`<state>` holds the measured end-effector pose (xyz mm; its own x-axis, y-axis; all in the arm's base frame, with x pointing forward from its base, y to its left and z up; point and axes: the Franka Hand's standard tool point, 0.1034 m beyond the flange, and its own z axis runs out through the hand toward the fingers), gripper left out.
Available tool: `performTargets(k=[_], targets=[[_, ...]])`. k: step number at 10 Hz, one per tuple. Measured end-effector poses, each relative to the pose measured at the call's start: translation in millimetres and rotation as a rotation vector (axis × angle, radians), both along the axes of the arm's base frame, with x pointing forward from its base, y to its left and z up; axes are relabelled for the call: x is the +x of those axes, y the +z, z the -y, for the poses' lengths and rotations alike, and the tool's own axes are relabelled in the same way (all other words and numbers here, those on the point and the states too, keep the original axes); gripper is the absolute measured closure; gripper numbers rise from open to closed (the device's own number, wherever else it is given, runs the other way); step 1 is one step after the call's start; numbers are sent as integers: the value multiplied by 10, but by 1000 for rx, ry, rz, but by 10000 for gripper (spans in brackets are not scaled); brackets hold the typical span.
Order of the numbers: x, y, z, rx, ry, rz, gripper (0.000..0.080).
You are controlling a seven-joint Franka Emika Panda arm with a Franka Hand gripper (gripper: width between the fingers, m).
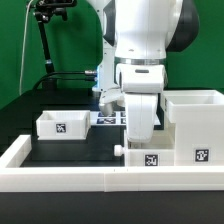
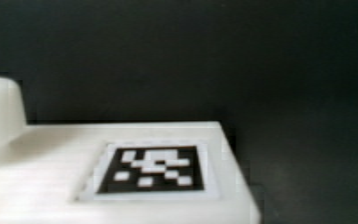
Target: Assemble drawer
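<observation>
Tips of the gripper (image 1: pixel 140 138) are hidden behind the tagged white panel (image 1: pixel 150 159).

Setting: robotics lab bench, not a home or shop. Evidence: 1 white robot arm (image 1: pixel 140 40) standing over a matte black table (image 1: pixel 70 152), work area fenced by a low white wall (image 1: pixel 60 180) along the near edge and the exterior view's left. Plain green backdrop (image 1: pixel 75 45) across the far side. Far off at the exterior view's left, 1 black stand (image 1: pixel 44 45) with a clamp head on top; a thin cable (image 1: pixel 70 74) crosses the backdrop toward the arm. Square black-and-white tags (image 1: pixel 200 155) on the white pieces: small box (image 1: pixel 62 120), large box (image 1: pixel 195 120), and the marker board (image 1: pixel 108 118) lying flat at far middle. Wrist view: 1 such tag (image 2: pixel 158 168) close up, blurred, on a white panel (image 2: pixel 51 195) against the dark table.
</observation>
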<state>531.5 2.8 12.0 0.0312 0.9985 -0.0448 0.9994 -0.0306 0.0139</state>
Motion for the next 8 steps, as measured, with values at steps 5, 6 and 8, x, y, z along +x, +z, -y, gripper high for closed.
performTargets(k=[5, 6, 8], targets=[[56, -10, -99, -4, 73, -17, 757], [53, -12, -99, -5, 73, -20, 757], [53, -12, -91, -5, 68, -20, 684]])
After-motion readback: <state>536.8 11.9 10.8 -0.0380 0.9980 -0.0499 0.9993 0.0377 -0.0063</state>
